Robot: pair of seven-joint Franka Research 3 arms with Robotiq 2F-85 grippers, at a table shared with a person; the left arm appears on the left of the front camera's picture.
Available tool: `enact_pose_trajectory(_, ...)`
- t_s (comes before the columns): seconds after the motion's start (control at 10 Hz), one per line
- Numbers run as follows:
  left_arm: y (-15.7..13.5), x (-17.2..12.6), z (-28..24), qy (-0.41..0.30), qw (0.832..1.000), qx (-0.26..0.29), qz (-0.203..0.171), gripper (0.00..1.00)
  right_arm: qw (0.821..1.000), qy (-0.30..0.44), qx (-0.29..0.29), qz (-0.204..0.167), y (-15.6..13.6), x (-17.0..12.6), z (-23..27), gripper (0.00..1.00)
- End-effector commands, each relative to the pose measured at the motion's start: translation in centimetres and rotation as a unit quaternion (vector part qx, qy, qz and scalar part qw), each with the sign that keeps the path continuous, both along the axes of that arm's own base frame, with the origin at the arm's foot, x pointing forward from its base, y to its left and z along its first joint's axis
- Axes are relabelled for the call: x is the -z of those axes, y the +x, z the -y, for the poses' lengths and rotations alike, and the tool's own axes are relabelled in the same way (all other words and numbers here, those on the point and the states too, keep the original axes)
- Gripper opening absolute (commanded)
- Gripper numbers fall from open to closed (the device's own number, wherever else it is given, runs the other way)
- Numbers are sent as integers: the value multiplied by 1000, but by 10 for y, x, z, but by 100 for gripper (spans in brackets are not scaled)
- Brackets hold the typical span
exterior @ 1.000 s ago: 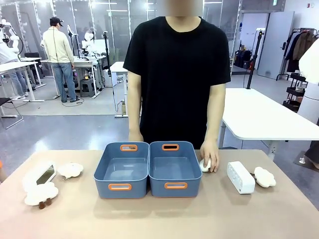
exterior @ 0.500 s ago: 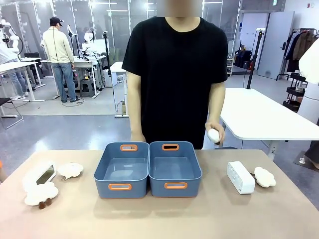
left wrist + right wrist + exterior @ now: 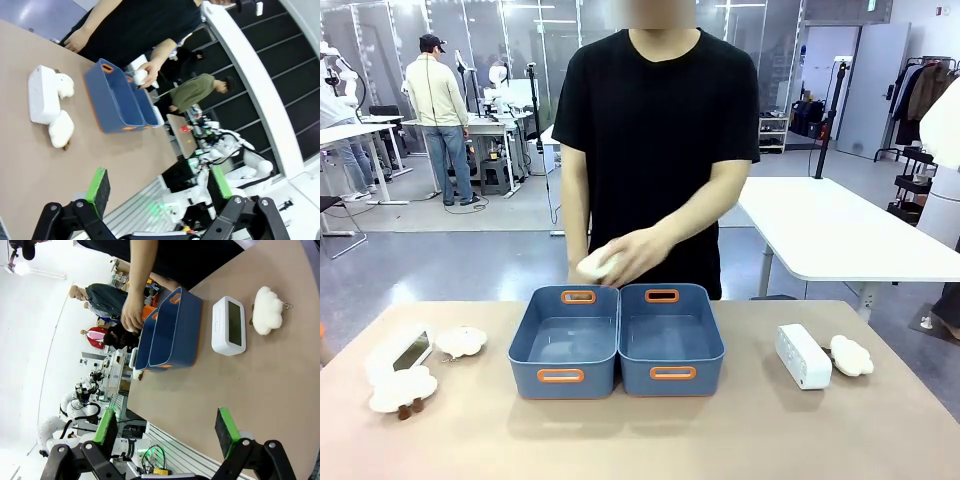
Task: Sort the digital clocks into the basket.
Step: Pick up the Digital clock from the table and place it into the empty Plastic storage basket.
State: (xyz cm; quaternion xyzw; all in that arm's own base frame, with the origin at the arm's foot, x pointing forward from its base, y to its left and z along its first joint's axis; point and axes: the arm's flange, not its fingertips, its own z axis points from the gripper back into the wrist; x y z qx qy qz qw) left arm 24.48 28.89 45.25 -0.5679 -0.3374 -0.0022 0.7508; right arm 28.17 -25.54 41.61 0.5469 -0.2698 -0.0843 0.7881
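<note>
— Where do we see the clocks?

— The left clock [image 3: 408,352] stands on its long edge, screen toward the baskets, near our left edge of the table [image 3: 640,440]. The right clock [image 3: 803,356] stands on its long edge, well to the right of the baskets. Both are on the tabletop, outside the baskets.

— What crowds them?

— On the left we count two fluffy toys. The near cloud toy [image 3: 402,390] sits against the clock's front end. The left cloud toy [image 3: 460,342] lies between that clock and the left-hand basket [image 3: 563,375]. On the right, the right cloud toy [image 3: 851,355] sits just beside the clock's screen face, on the side away from the right-hand basket [image 3: 672,372].

— And the baskets?

— They stand side by side at mid-table, touching. We cannot tell which one is meant for the clocks. The person's hand [image 3: 638,252] holds a small white toy [image 3: 598,266] above the far rim of the left-hand basket.

— Our tools?

— The left gripper [image 3: 160,184] hangs above the table with its jaws spread wide, gripping nothing. The right gripper [image 3: 166,429] is the same, well short of its clock.
</note>
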Motion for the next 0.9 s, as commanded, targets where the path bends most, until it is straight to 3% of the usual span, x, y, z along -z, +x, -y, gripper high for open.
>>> enact_pose_trajectory(0.0,51,-50,29,164,986,-13,26,100,1000,-1,-6,-1,-3,-1,2,100)
enact_pose_trajectory(0.1,85,-58,48,267,964,16,-18,100,1000,-1,-6,-1,-3,-1,2,100)
enact_pose_trajectory(0.2,111,-62,63,379,924,21,-49,100,1000,-1,-6,-1,-3,-1,2,100)
enact_pose_trajectory(0.3,137,-56,80,452,888,71,-54,100,1000,-1,-6,-1,-3,-1,2,100)
enact_pose_trajectory(0.4,151,-49,91,537,839,59,-59,100,1000,-1,-6,-1,-3,-1,2,100)
enact_pose_trajectory(0.5,163,-45,102,561,818,95,-81,100,1000,-1,-6,-1,-3,-1,2,100)
enact_pose_trajectory(0.6,184,-36,123,580,804,118,-53,100,1000,-1,-6,-1,-3,-1,2,100)
enact_pose_trajectory(0.7,178,-26,139,621,770,134,-55,100,1000,-1,-6,-1,-3,-1,2,100)
enact_pose_trajectory(0.8,189,-13,156,639,758,123,-38,100,1000,-1,-6,-1,-3,-1,2,100)
